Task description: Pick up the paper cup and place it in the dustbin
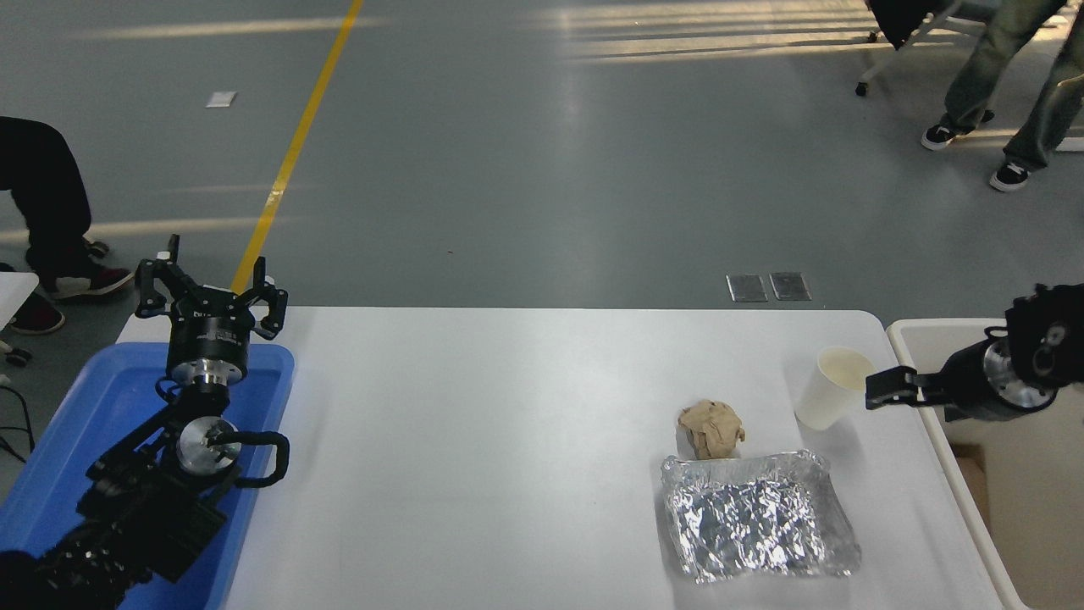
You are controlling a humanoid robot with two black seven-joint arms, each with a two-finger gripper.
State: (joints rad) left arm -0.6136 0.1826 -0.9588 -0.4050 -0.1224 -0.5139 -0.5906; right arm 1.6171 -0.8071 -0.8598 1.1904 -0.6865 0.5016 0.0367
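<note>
Head view — sole cam. Landmark: the paper cup (834, 388).

Cup position: on the white surface (508, 440), near its far right corner, tilted so the rim leans right, toward the right tool (881, 390). Base appears to rest on the surface; whether it is partly lifted cannot be told.

Right tool: enters from the right edge, tip just right of the cup rim, at or very near contact. Finger state not resolvable at this angle — cannot tell whether it is released or clenched, nor whether it holds the rim.

Dustbin (910, 335): right of the cup, directly beyond the surface edge; the right arm passes above its rim.

Left tool (209, 296): parked far left of the cup, over the blue tray (102, 398), fingers spread, holding nothing.

Other items: crumpled tan paper ball (712, 428) near-left of the cup; foil container (758, 517) nearer the cam than the cup. Persons' legs on the floor well beyond the surface.

Hazards (est.):
- Cup tips over — cause: side push on a light, empty, tilted cup w/o a secure hold.
- Rim crushes or slips — cause: thin paper wall, grip on one edge only.
- Cup drops short of the dustbin — cause: weak hold during xfer over the surface edge.
- Cup rolls into the paper ball or foil container if knocked left.
</note>
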